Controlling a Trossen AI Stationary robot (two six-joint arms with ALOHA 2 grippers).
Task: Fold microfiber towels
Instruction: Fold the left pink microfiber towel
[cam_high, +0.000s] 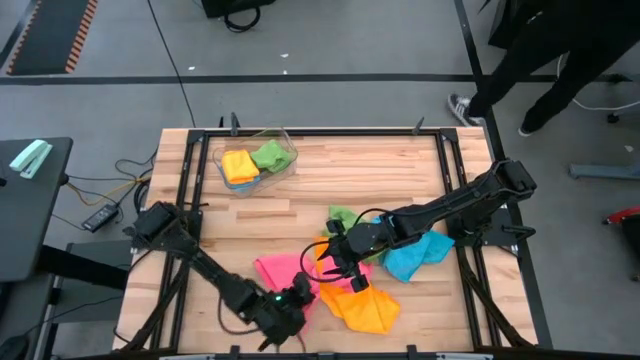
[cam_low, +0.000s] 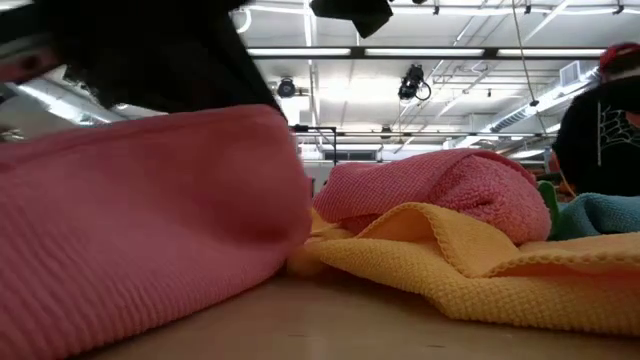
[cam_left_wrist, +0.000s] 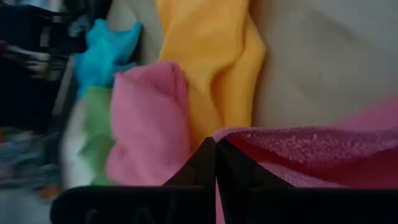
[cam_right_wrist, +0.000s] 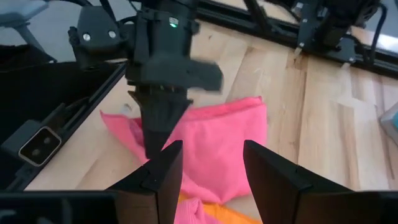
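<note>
The left gripper (cam_right_wrist: 163, 127) is clamped on the near edge of the pink towel (cam_right_wrist: 214, 146), fingers pressed together. The right gripper (cam_right_wrist: 211, 165) is held well above that towel, fingers apart and empty. The orange towel (cam_high: 362, 305) lies beside it.

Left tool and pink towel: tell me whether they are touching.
Touching. In the left wrist view the left tool has its fingers shut on an edge of the pink towel; the right wrist view shows its tip down on that towel.
</note>
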